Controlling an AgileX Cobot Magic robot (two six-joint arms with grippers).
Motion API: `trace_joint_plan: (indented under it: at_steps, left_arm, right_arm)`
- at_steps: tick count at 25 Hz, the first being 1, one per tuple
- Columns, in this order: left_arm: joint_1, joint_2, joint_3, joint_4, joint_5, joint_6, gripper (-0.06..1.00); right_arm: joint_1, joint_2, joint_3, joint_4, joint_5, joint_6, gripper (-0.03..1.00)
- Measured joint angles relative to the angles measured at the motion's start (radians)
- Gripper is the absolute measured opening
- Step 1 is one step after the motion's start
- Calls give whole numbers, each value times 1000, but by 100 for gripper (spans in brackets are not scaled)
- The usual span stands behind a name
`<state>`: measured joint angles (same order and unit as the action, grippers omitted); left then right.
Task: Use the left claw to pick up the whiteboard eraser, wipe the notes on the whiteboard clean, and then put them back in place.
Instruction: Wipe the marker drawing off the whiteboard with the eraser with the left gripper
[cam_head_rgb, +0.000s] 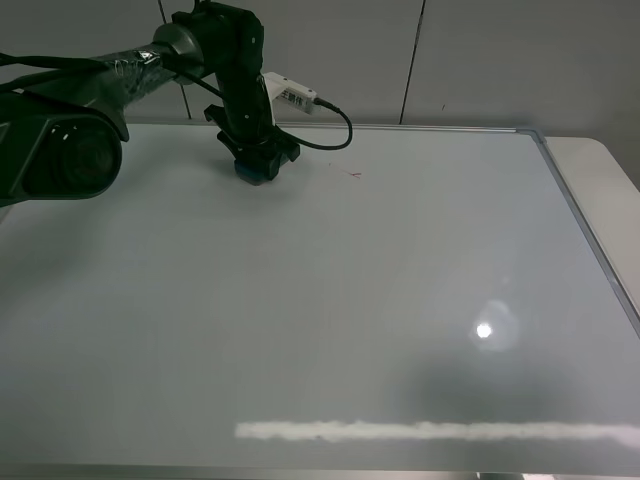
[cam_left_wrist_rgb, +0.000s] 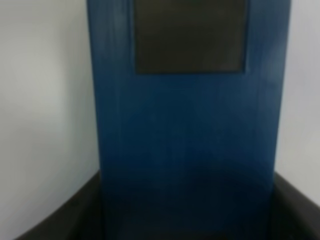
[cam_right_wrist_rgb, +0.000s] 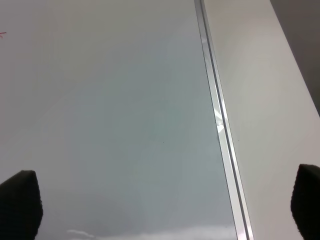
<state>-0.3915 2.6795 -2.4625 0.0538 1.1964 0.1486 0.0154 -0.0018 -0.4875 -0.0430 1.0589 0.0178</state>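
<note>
The whiteboard (cam_head_rgb: 330, 300) fills most of the exterior high view. My left claw (cam_head_rgb: 257, 160) is down at the board's far left part, shut on the teal-blue whiteboard eraser (cam_head_rgb: 249, 176), which sits at the board surface. In the left wrist view the eraser (cam_left_wrist_rgb: 185, 130) fills the frame, with a black finger (cam_left_wrist_rgb: 65, 220) against each side. Of the notes only a faint red trace (cam_head_rgb: 355, 174) shows, to the right of the eraser; it also shows in the right wrist view (cam_right_wrist_rgb: 2, 35). My right gripper (cam_right_wrist_rgb: 165, 210) is open and empty above the board's right edge.
The board's silver frame (cam_right_wrist_rgb: 215, 100) runs along its right side, with bare white table (cam_head_rgb: 600, 170) beyond it. A grey panelled wall stands behind. A bright glare spot (cam_head_rgb: 484, 331) and a light streak (cam_head_rgb: 430, 431) lie on the near part of the board.
</note>
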Motion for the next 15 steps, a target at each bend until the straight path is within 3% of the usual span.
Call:
trace_joint_plan:
  at_steps: [15]
  left_arm:
    - [-342,10,1,-83,0,10,55]
  right_arm:
    - [0,0,0,0,0,0,99]
